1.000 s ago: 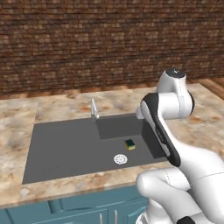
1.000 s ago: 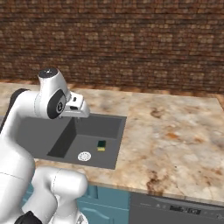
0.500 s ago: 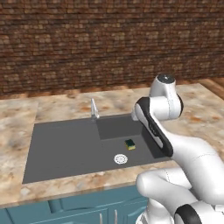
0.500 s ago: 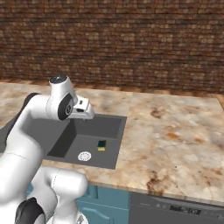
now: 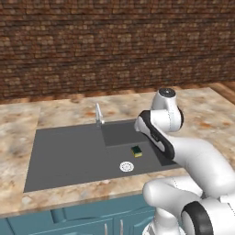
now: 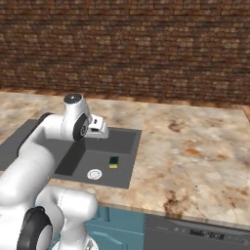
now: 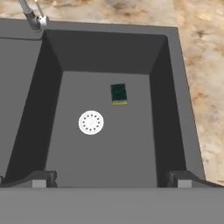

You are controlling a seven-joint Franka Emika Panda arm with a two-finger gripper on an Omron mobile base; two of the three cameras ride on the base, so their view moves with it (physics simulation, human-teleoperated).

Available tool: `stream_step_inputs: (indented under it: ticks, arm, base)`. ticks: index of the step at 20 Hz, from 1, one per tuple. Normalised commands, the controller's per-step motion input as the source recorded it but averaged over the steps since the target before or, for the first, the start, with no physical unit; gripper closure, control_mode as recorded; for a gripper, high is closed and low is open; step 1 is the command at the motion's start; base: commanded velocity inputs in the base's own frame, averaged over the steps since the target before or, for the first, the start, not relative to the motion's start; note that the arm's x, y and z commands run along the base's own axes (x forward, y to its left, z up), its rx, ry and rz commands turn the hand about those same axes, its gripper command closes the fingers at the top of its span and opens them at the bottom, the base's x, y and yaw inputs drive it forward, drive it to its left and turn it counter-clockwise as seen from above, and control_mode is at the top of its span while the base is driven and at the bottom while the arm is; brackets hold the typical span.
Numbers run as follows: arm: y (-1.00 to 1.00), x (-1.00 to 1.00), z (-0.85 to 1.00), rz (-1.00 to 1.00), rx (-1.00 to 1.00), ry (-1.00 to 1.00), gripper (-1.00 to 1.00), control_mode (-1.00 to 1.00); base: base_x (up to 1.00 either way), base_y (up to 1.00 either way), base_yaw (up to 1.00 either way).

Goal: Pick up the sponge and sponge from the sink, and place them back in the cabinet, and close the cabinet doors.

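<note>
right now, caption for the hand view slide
Open hand above the sink; one sponge lies green face up beside the drain.

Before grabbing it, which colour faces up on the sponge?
Dark green on the sponge; hand view.

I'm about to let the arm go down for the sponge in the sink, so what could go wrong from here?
The sponge is small and lies flat, green face up, on the basin floor, so the open gripper may close above it or slip off. It sits close to the drain; a nudge could slide it there. The sink walls are steep, so the hand might clip the rim descending.
</note>
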Motion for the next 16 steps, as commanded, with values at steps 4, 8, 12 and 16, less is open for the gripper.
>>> stream_step_inputs:
  ticks: [4,8,12,16]
  arm:
    - [0.0,0.39,-0.39,0.0,0.0,0.0,-1.0,-1.0]
    - [-0.04,0.36,-0.33,0.0,0.01,0.0,-1.0,-1.0]
    - [-0.07,0.32,-0.33,0.0,0.0,0.0,-1.0,-1.0]
    - [-0.14,0.29,-0.3,0.0,0.01,0.0,-1.0,-1.0]
  base:
    - [0.0,0.0,0.0]
    - [0.0,0.0,0.0]
    - [0.0,0.0,0.0]
    - [0.0,0.0,0.0]
